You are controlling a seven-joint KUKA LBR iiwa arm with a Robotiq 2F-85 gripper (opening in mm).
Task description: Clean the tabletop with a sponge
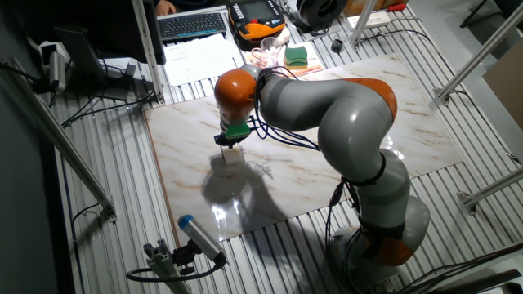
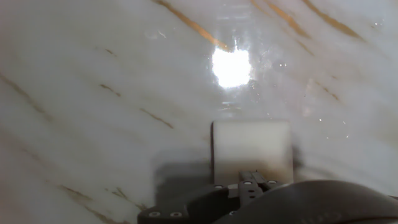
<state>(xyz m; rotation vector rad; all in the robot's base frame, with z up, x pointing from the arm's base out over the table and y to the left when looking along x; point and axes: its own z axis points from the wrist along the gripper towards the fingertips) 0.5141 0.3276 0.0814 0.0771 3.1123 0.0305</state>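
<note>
End effector [image 1: 230, 147]: points down over the tabletop's left half, clamped on the sponge.
Sponge [image 2: 252, 149]: cream block held at the fingertips, just above the marble; seen at 6 o'clock in the hand view.
Tabletop [image 1: 327, 175]: glossy veined marble; bright glare at 12 o'clock from the sponge.
Green-and-yellow sponge [image 1: 296, 56]: off the slab, at its 12 o'clock edge.

Two sponges here: one cream-white sponge [image 1: 232, 154] on the marble tabletop [image 1: 384, 122], one green-and-yellow sponge [image 1: 296, 56] (far edge). One keyboard [image 1: 193, 25], one arm [image 1: 343, 114].
</note>
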